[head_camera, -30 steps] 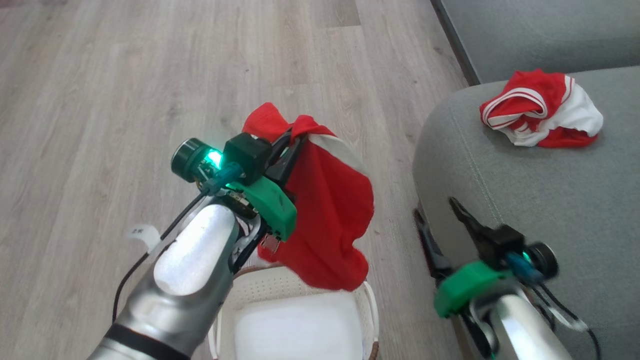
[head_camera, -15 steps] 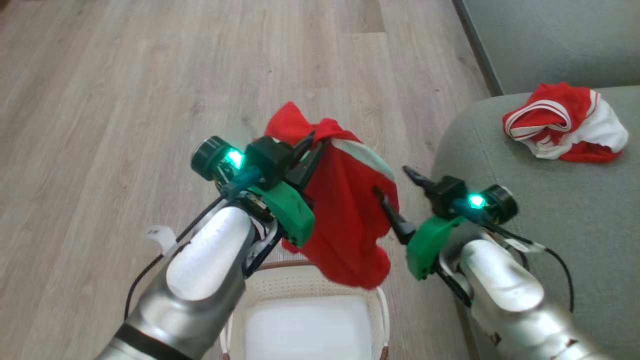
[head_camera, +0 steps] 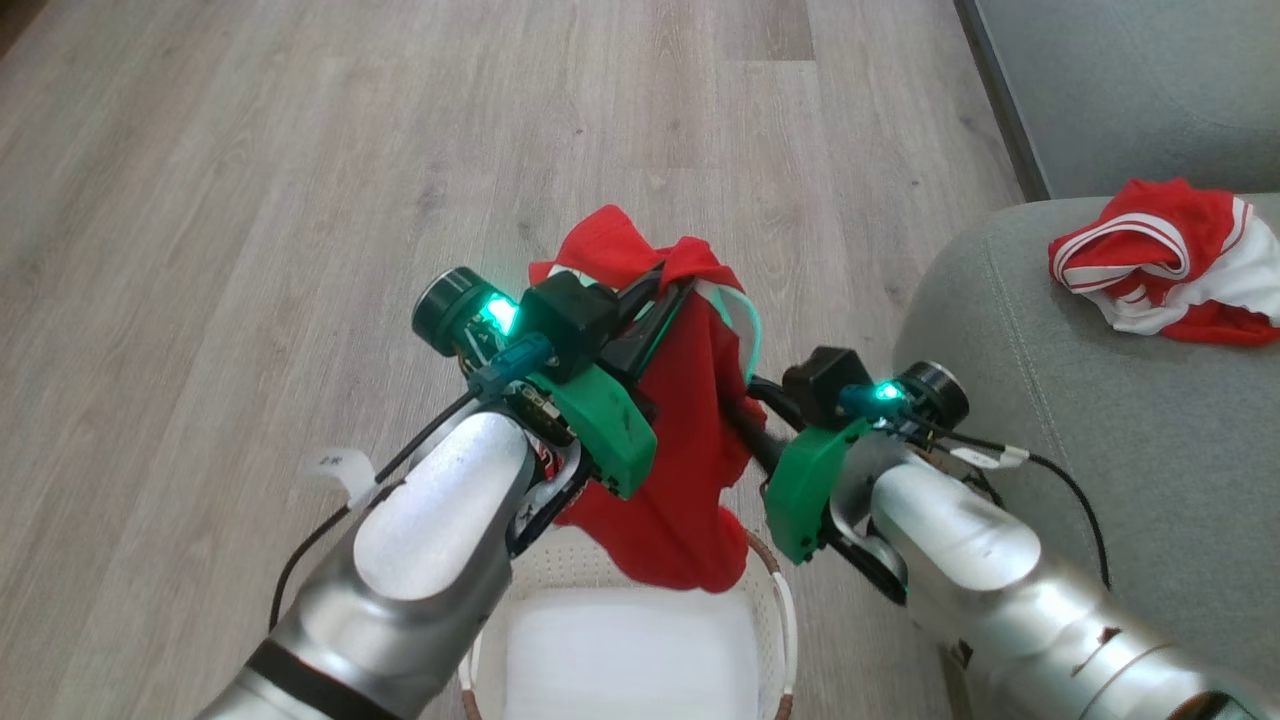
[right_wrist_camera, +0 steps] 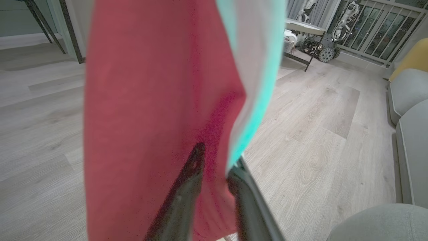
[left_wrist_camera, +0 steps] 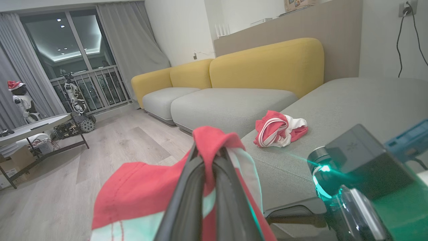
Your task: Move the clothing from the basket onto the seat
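Bright, even light; wrist views edge-warped; green glow tints clothing [right_wrist_camera: 160,100]; near fingers [right_wrist_camera: 180,201] blurred.

Readable text: none.
White tag on the left arm's cable [head_camera: 337,466]: faint dark marks, too small to read.
White tag on the right arm's cable [head_camera: 990,456]: illegible.
Boxes on the ledge [left_wrist_camera: 297,4]: print too small to read.
Held red garment [head_camera: 690,450]: no lettering legible.

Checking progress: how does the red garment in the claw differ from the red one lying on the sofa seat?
The held garment hangs from the shut left claw above the basket; the seat garment lies crumpled on the seat. The held garment shows mostly plain red; the seat garment shows white stripes and panels. Both are red with white.
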Available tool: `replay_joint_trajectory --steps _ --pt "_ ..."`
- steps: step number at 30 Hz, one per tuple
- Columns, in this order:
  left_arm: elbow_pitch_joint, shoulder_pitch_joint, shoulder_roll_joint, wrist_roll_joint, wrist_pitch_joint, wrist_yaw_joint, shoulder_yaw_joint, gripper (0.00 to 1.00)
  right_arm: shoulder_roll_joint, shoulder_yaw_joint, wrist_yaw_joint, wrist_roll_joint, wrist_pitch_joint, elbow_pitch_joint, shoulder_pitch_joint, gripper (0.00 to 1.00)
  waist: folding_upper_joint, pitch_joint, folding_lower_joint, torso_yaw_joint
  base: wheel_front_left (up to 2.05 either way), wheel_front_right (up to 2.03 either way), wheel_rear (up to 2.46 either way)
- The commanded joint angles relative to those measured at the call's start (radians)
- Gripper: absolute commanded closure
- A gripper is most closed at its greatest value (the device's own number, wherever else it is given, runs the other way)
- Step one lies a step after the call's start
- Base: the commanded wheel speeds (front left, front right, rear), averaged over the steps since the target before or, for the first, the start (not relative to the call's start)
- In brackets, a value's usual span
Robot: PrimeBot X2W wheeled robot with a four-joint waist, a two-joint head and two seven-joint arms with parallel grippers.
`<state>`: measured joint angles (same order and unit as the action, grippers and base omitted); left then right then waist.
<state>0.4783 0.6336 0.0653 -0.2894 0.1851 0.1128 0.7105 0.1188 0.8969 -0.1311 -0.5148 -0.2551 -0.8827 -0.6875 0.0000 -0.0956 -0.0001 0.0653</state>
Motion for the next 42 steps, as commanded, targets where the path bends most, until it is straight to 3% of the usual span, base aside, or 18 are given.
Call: replay_joint_trajectory --steps 1,10,11,12,13,14,15,23,32,42 --pt "-0.034 0.054 0.015 -0.007 0.003 -0.011 -0.033 1.0 -0.003 0.0 0.0 -0.007 -0.007 0.017 -0.039 1.0 0.0 0.0 0.0001 -0.001 0.0 0.0 0.0" --pt "-0.001 0.005 0.04 -0.042 0.007 -0.035 -0.057 1.0 0.025 -0.055 0.0 0.006 -0.007 0.014 -0.057 1.0 0.0 -0.003 0.0001 -0.031 0.0 0.0 0.0" --pt "0.005 -0.003 0.042 -0.048 0.008 -0.036 -0.059 0.92 0.028 -0.066 0.0 0.008 -0.007 0.015 -0.059 1.0 0.0 -0.003 0.0001 -0.036 0.0 0.0 0.0" --pt "0.012 -0.011 0.044 -0.055 0.01 -0.036 -0.063 0.75 0.03 -0.077 0.0 0.011 -0.007 0.015 -0.061 1.0 0.0 -0.003 0.0001 -0.044 0.0 0.0 0.0" --pt "0.02 -0.017 0.047 -0.06 0.011 -0.037 -0.065 0.49 0.034 -0.087 0.0 0.015 -0.007 0.016 -0.063 1.0 0.0 -0.002 0.0001 -0.052 0.0 0.0 0.0" --pt "0.028 -0.023 0.05 -0.063 0.013 -0.037 -0.065 0.15 0.037 -0.098 0.0 0.019 -0.007 0.016 -0.067 1.0 0.0 -0.002 0.0001 -0.061 0.0 0.0 0.0" --pt "0.036 -0.029 0.052 -0.065 0.015 -0.039 -0.066 0.0 0.04 -0.107 0.0 0.023 -0.007 0.017 -0.07 1.0 0.0 -0.002 0.0001 -0.071 0.0 0.0 0.0" --pt "0.067 -0.067 0.049 -0.085 0.042 -0.052 -0.074 0.0 0.074 -0.171 0.0 0.057 -0.007 0.039 -0.097 1.0 0.0 0.0 0.0001 -0.154 0.0 0.0 0.0" --pt "0.065 -0.108 0.022 -0.093 0.072 -0.074 -0.082 0.0 0.165 -0.239 0.0 0.091 -0.007 0.096 -0.148 1.0 0.0 0.015 0.0001 -0.296 0.0 0.0 0.0" --pt "0.045 -0.12 -0.003 -0.089 0.076 -0.078 -0.085 0.0 0.246 -0.24 0.0 0.078 -0.004 0.157 -0.212 1.0 0.0 0.059 0.0001 -0.442 0.0 0.0 0.0"
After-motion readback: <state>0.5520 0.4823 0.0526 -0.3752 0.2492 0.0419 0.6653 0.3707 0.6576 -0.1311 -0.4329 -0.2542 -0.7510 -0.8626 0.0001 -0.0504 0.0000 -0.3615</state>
